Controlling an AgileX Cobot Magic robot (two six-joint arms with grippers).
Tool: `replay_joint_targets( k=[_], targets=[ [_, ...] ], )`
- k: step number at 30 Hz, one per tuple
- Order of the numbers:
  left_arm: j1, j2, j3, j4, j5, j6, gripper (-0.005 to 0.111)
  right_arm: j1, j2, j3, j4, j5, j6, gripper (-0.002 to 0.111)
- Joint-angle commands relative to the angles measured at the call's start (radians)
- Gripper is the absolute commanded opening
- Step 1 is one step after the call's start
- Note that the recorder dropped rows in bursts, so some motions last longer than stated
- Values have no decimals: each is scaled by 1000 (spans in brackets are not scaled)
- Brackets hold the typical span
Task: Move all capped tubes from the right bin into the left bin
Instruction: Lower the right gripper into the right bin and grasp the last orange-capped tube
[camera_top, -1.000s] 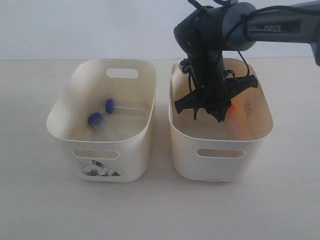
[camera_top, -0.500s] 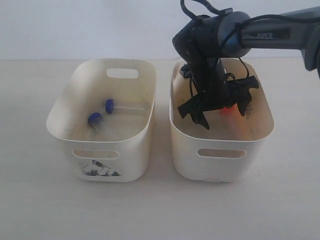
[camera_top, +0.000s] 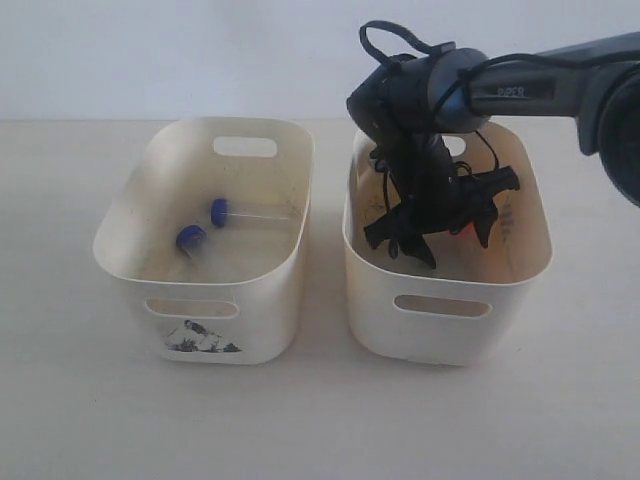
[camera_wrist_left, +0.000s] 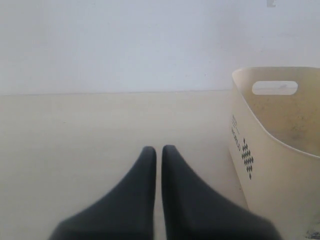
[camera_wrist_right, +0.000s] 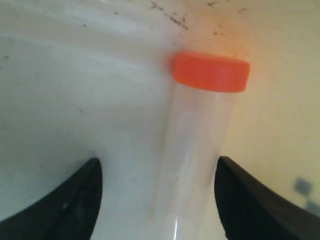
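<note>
Orange-capped tube (camera_wrist_right: 195, 150) lying on floor of right bin (camera_top: 520, 275), cap (camera_wrist_right: 211, 71) close to wall. Tube straddled by right gripper (camera_wrist_right: 157, 172): jaws spread wide, one each side of tube body, no contact seen. Second orange-capped tube not seen, perhaps hidden by arm. Blue-capped tubes (camera_top: 190, 237), two, already lying in left bin (camera_top: 125, 245).

Step judged: grasp of third tube, task about half done.

Next move judged: jaws to be closed squarely on tube body, then lift clear of rim.

Left gripper (camera_wrist_left: 158, 152) pressed together, empty, parked over surface (camera_wrist_left: 75, 130).

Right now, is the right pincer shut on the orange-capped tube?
No, the right pincer stands open around the orange-capped tube, with one of its fingers well apart from it.
</note>
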Motion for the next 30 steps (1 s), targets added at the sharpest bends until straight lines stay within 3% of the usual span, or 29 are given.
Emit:
replay_joint_targets(
  k=[1, 8, 14, 17, 21, 23, 25, 30],
  targets=[
    [2, -3, -3, 2, -10, -7, 4, -12, 92, 16, 54, -16, 9, 62],
    [2, -3, -3, 2, -10, -7, 4, -12, 108, 16, 78, -16, 2, 58],
    [2, -3, -3, 2, -10, -7, 4, -12, 108, 16, 68, -16, 0, 29],
    [2, -3, -3, 2, -10, -7, 4, -12, 108, 16, 66, -16, 0, 36],
    [2, -3, -3, 2, -10, -7, 4, -12, 108, 16, 66, -16, 0, 57],
    [2, -3, -3, 2, -10, -7, 4, -12, 108, 16, 66, -16, 0, 58],
    [2, -3, -3, 2, -10, -7, 4, -12, 108, 16, 66, -16, 0, 50],
    [2, -3, -3, 2, -10, -7, 4, -12, 108, 16, 66, -16, 0, 14]
  ],
)
